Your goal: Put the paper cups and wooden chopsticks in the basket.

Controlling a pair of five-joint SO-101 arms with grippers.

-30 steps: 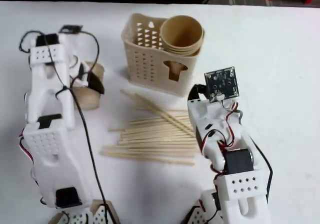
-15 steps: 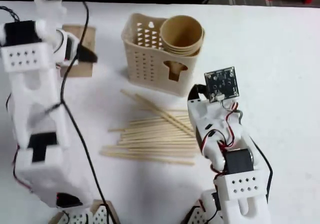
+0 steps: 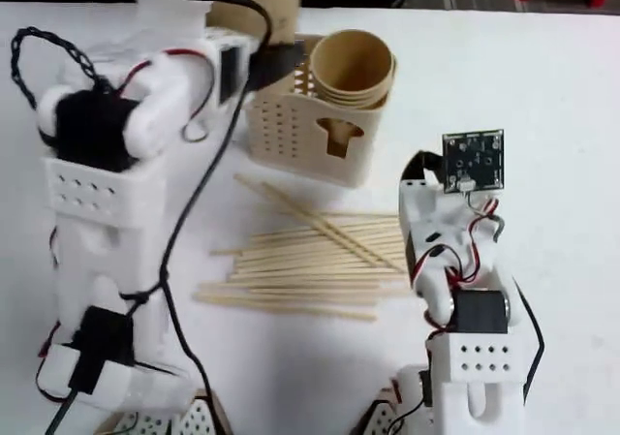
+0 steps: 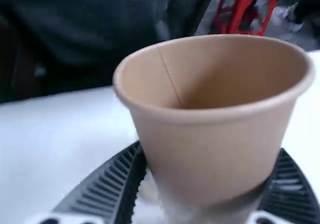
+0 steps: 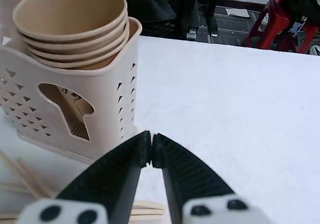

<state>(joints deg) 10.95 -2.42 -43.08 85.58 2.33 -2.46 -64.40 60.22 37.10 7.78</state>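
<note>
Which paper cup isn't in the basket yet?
The cup held aloft in the left gripper; the other cups sit nested inside the basket.

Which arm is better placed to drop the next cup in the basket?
Left. The left gripper is shut on a paper cup, held up beside the basket; the right gripper is shut and empty, low by the chopsticks.

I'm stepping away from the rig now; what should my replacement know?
Left claw: shut on a brown paper cup, raised beside the beige perforated plastic basket.
Right claw: shut, empty, near the basket's front.
Done: stack of paper cups nested in the basket.
Left: drop in the held cup, then the loose wooden chopsticks lying on the white table.
</note>
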